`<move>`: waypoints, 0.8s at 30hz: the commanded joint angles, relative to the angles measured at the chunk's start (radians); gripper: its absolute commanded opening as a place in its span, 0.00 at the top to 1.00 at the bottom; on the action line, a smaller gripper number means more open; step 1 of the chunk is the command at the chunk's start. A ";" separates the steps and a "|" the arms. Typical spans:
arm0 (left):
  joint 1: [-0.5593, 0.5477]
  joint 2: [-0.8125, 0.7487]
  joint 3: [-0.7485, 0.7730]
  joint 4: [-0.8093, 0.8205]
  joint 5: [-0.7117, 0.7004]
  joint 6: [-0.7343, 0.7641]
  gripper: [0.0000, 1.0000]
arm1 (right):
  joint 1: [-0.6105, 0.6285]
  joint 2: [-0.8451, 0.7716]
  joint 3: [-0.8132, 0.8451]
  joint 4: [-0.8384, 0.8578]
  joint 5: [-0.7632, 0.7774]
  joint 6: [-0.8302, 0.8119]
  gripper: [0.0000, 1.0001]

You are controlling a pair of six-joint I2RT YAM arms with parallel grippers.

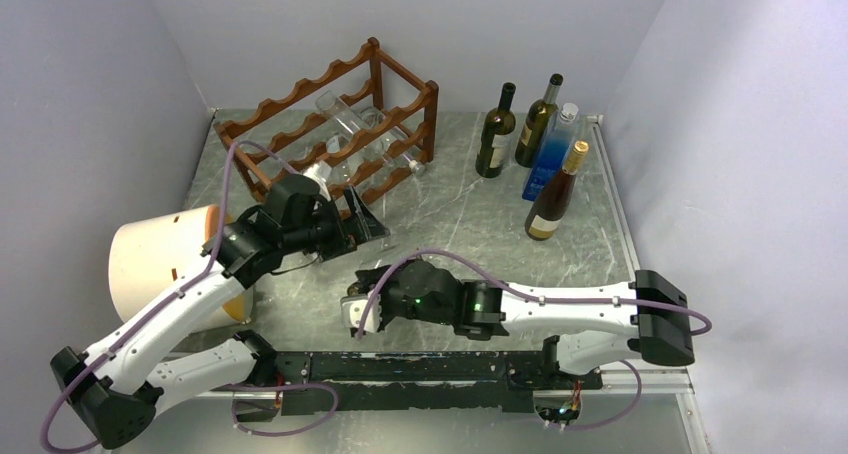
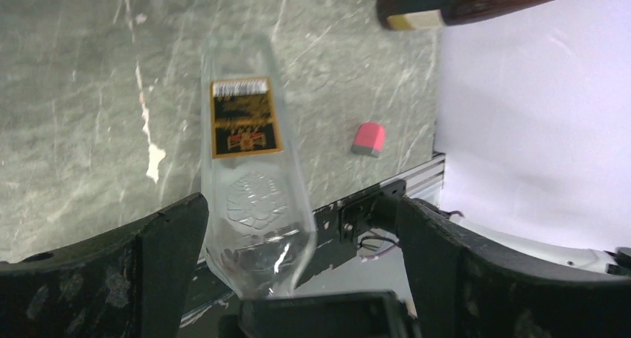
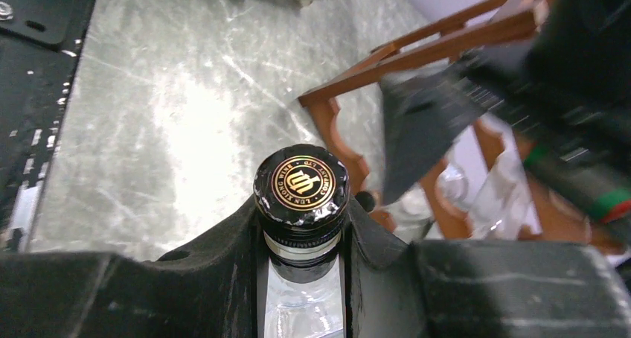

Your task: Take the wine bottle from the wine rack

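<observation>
Bottle axis: we see the wine bottle (image 2: 249,204) running lengthwise away from the left wrist camera, along the fingers. In the right wrist view its cap (image 3: 301,183) faces the camera and the neck drops out of the bottom edge. How it tilts against the table (image 1: 470,224) we cannot tell.
Bottle place: off the wine rack (image 1: 432,124), in front of it over the table, between the two grippers.
Bottle look: clear glass, a black-and-gold label with a barcode strip, an emblem embossed in the glass next to it, and a black cap with a gold crest.
State, left gripper (image 2: 301,204): fingers spread wide on either side of the body, and we see no contact.
State, right gripper (image 3: 301,213): clamped on the neck just under the cap.
Count, held: one bottle.
Count, standing at far right: four, namely dark green bottle (image 1: 495,134), olive bottle (image 1: 537,124), blue bottle (image 1: 552,159) and brown bottle (image 1: 553,199).
Count, rack: one, with clear bottles lying on it whose number we cannot tell.
Count, other: one cream drum (image 1: 160,259) at the left and one pink block (image 2: 370,138).
</observation>
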 commanded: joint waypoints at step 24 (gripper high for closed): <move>0.004 -0.151 0.311 -0.098 -0.418 0.289 0.01 | -0.575 -0.260 -0.079 0.286 0.423 0.724 1.00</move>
